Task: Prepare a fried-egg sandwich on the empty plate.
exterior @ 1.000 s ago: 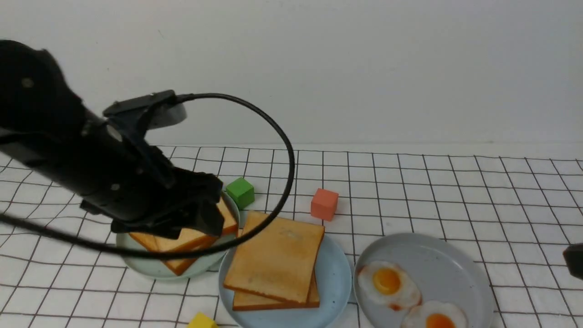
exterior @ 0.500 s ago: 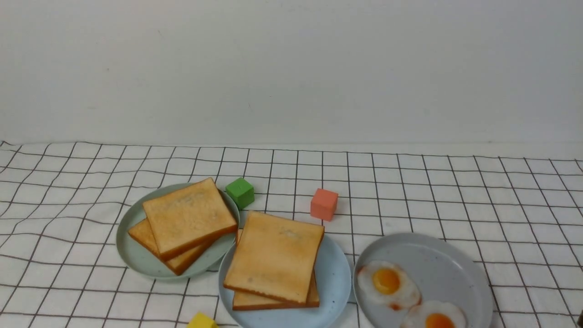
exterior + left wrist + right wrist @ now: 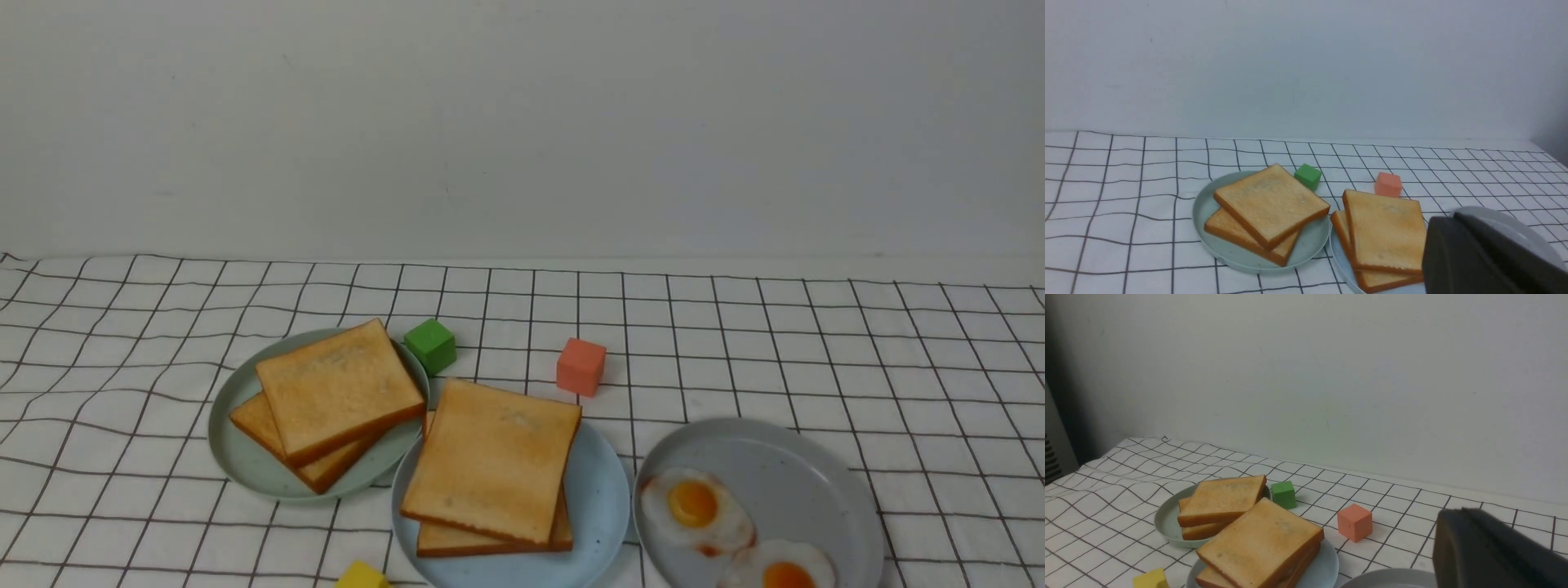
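The light blue plate (image 3: 602,490) sits front and centre, carrying two stacked toast slices (image 3: 492,461) set slightly askew; whatever lies between them is hidden. No arm shows in the front view. In the left wrist view my left gripper (image 3: 1447,222) is shut and empty, its dark fingers pressed together, hanging apart from the stack (image 3: 1384,230) and in front of the grey plate (image 3: 1515,228). The right wrist view shows my right gripper (image 3: 1453,518) also shut with nothing in it, back from the plates, with the toast stack (image 3: 1261,543) off to one side.
A pale green plate (image 3: 237,465) on the left holds two more toast slices (image 3: 339,388). A grey plate (image 3: 784,457) on the right holds two fried eggs (image 3: 694,506). A green cube (image 3: 431,345), an orange cube (image 3: 581,366) and a yellow cube (image 3: 361,576) lie on the checked cloth.
My left arm, over the green plate a second ago, has pulled back out of the front view and its gripper has shut. The right gripper's tip has left the right edge. Toast and eggs are unmoved.
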